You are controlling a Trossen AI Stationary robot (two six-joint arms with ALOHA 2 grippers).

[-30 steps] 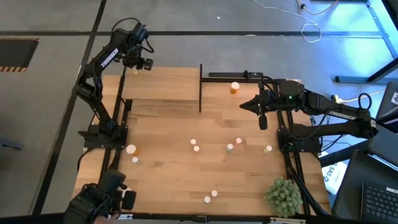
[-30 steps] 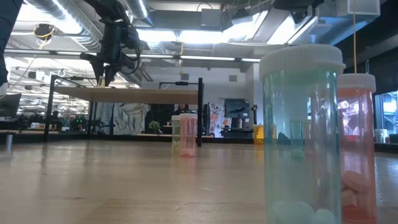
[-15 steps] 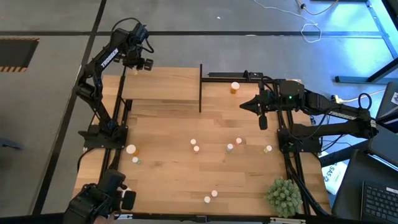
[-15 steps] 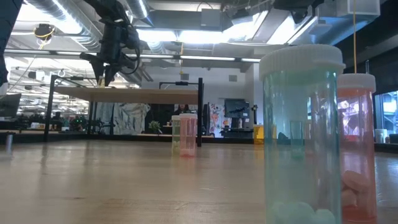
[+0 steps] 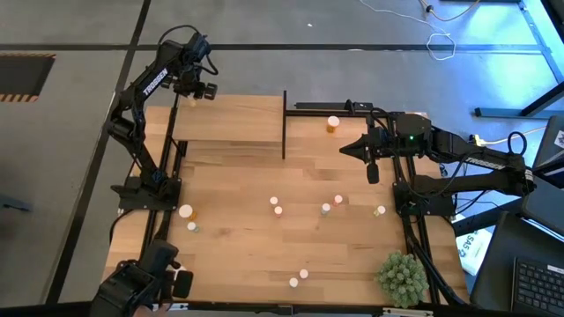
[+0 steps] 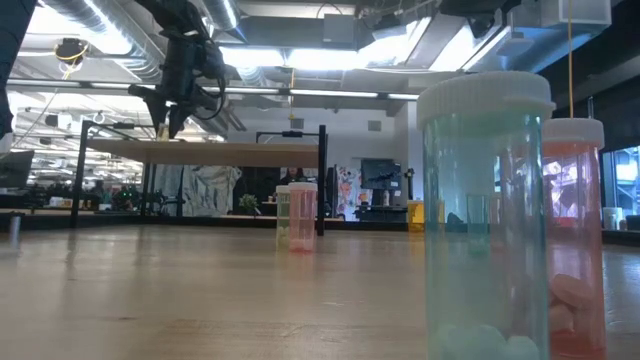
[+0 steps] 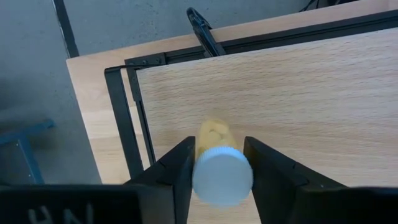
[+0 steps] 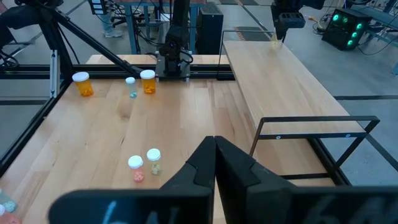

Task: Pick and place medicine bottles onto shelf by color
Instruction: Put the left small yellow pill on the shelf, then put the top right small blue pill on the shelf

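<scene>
The left claw (image 7: 216, 163), upper left of the high view, straddles a yellow bottle (image 7: 215, 138) over the shelf (image 5: 238, 119) corner; release only once it stands upright; right claw (image 8: 215, 155) waits together.

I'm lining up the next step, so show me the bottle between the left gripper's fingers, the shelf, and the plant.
bottle (image 7: 222, 175), left wrist view, white cap
shelf (image 5: 238, 119), high view, bare top
plant (image 5: 403, 278), high view, middle
</scene>
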